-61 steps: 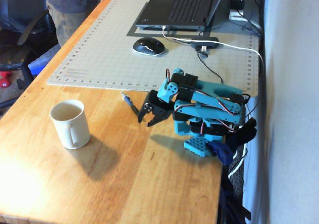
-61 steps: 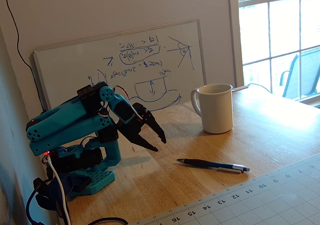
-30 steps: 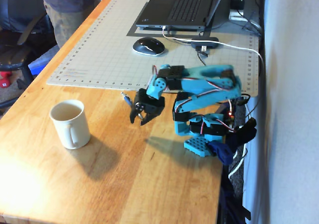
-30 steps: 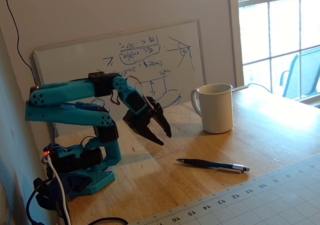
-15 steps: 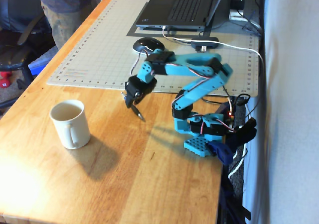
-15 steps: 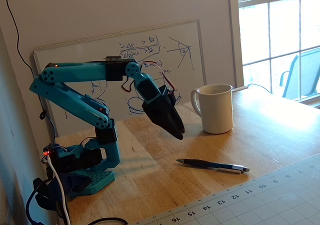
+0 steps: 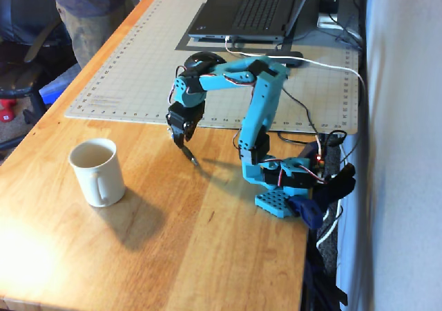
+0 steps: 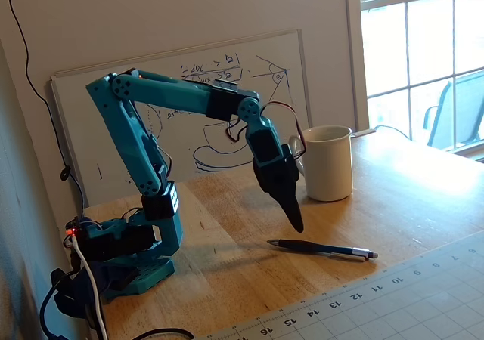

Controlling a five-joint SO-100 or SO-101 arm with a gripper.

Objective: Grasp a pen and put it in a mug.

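Reaching for the pen, hand clenched and empty.

My fingertips hang just above the pen's left end in the fixed view with the whiteboard; pen lies flat on the surface, near the cutting mat, mug upright behind it, apart. To do this well I judge: spread the fingers before descending, shift toward mid-barrel, straddle the pen crosswise, then close. Fingertips touching wood first risks rolling it.

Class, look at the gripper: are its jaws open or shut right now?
Shut. In both fixed views the gripper narrows to a single dark point with no gap showing, hanging above the pen, holding nothing.
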